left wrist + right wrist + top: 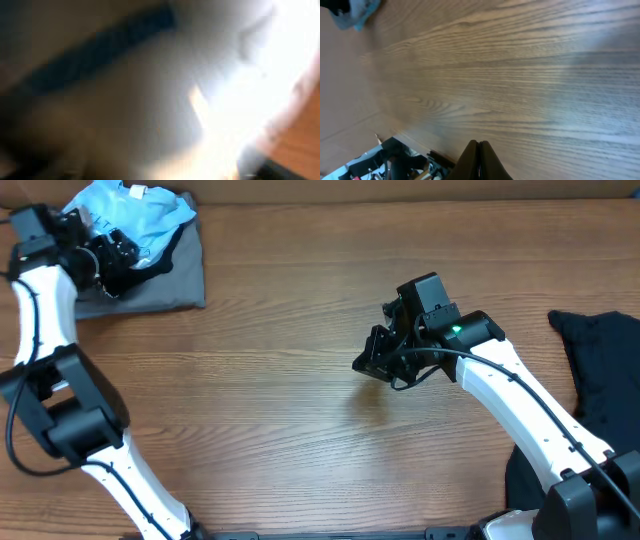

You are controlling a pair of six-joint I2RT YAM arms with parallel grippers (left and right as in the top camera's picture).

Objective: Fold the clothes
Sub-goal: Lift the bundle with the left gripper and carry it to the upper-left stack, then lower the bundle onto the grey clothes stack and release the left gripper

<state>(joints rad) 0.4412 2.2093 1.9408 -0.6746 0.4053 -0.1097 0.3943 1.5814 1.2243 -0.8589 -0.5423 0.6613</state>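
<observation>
Crumpled light-blue garment [140, 215] lies atop a folded gray cloth [170, 280]

A wooden table [290, 440] with grain running side to side fills the overhead view. A plain tan strip [400, 188] runs along its far edge. In the right wrist view a flat brown surface [340, 100] lies past one table edge, with blurred black and white clutter [385, 162] beside it, too unclear to name
</observation>
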